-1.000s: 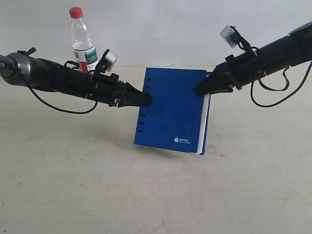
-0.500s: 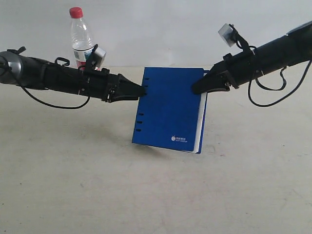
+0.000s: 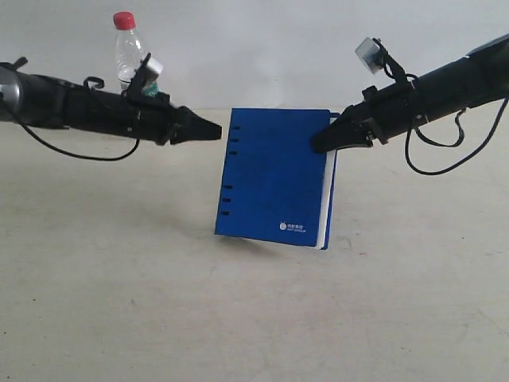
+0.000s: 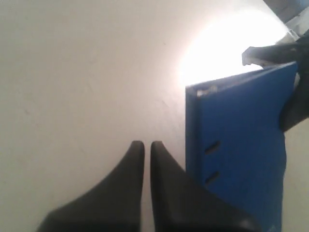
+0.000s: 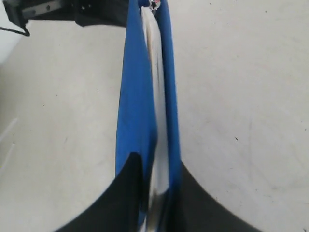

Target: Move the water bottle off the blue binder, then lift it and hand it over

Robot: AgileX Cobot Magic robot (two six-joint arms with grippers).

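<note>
**Binder on R grip alone: keep it steady, get L arm out clean**

Far left, at the back: water bottle [image 3: 129, 52] stands upright on the table [image 3: 119, 302], off the binder and partly hidden behind the L arm. Its lower half is covered, so I can't tell how close the arm is to it. It looks tight.

L gripper [image 3: 215, 130]: fingers pressed together w/ nothing between them, per the wrist view [image 4: 145, 143]. The tip sits just beside the slotted spine edge of the blue binder [image 3: 274, 179] and isn't touching it.

Binder hangs in mid-scene, cover facing the exterior cam, slightly tilted. The lower edge looks clear of the table, w/ a shadow under it. White pages show along the right edge.

R gripper [image 3: 318, 143] is clamped on that page-side edge near the top corner. In its wrist view the jaws straddle both covers and the pages [image 5: 157, 162].

Judgement: bottle step is done and the binder is up, so what's left is the handover, w/ R as the only hold.

- The grip is off-centre, near a corner, so the binder will prob want to swing or droop. Move R slowly, no wrist jerks.
- Keep the clamp firm, since the covers could slip over the loose pages.
- Any L pull-back should go straight away from the spine, not sweep rearward, or it risks knocking the bottle.
- Don't drop the lower edge onto the table.
</note>
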